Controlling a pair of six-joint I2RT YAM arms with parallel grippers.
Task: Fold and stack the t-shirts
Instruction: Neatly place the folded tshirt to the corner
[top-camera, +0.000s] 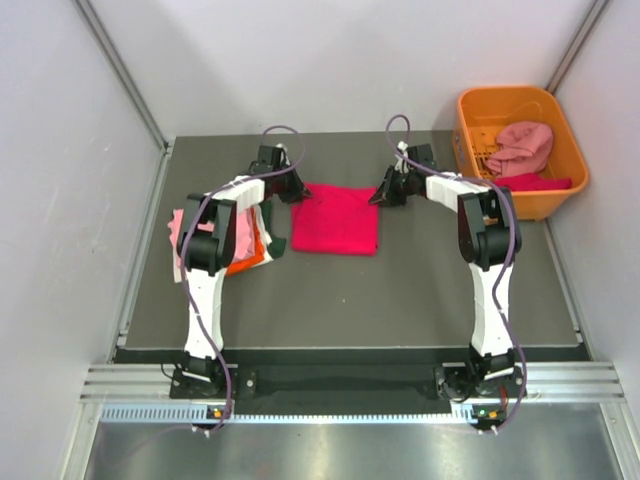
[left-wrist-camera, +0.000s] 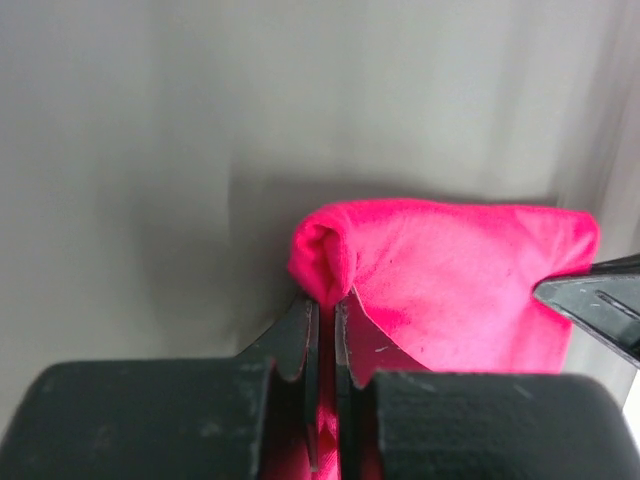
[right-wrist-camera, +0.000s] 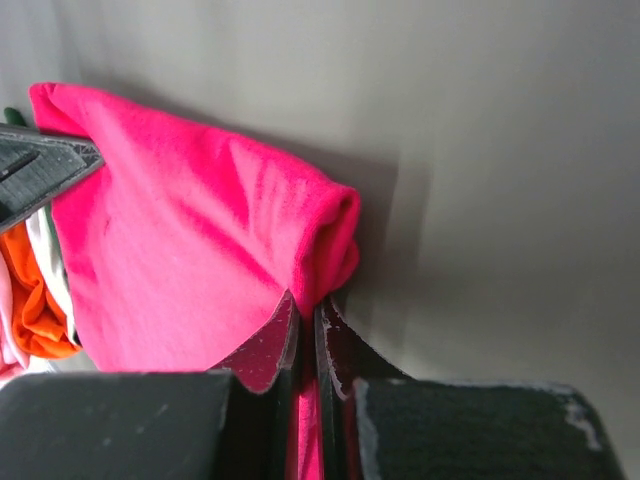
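Grey table (top-camera: 400, 300) carries the crimson-pink t-shirt (top-camera: 336, 220), part-folded at its far middle, left gripper (left-wrist-camera: 322, 312) and right gripper (right-wrist-camera: 306, 312) each clenched on a far corner; a further fold seems in hand, calling for both corners drawn nearward evenly.

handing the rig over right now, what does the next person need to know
Left gripper: shut on the far left corner of the bright pink shirt.
Right gripper: shut on its far right corner.
That shirt lies folded mid-table.
Done: a pile of shirts sits left of it.
Left to do: finish this fold, stack it, then fold the loose shirts in the orange basket.
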